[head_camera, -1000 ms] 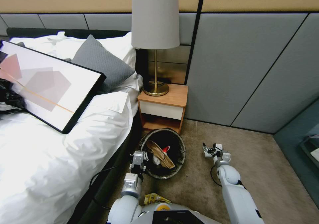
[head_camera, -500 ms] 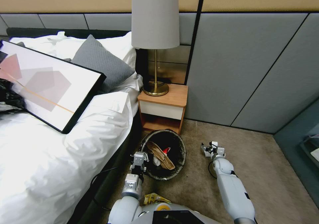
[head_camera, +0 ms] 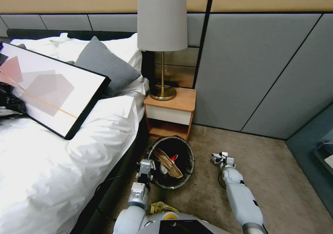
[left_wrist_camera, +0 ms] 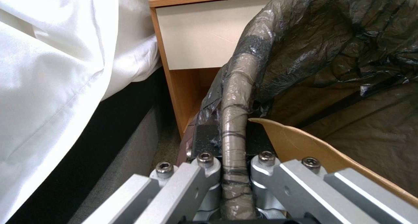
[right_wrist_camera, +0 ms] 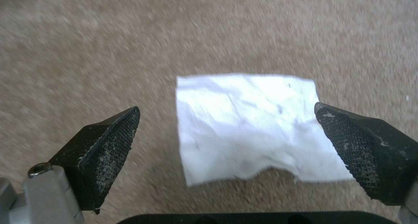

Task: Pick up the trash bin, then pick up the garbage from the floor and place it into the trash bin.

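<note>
A small wooden nightstand (head_camera: 170, 114) stands against the grey padded wall (head_camera: 256, 64); a brass lamp with grey shade (head_camera: 162, 36) stands on it, the white-sheeted bed (head_camera: 52, 164) just beside, bearing a black-framed picture (head_camera: 52, 91).

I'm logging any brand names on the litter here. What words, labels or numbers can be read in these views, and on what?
None can be read.
Yellow wrapper on the carpet by the robot's base: print too small to read.
White tissue below the open right end effector: blank.
Litter inside the trash bin, held by the left end effector: no legible print.
</note>
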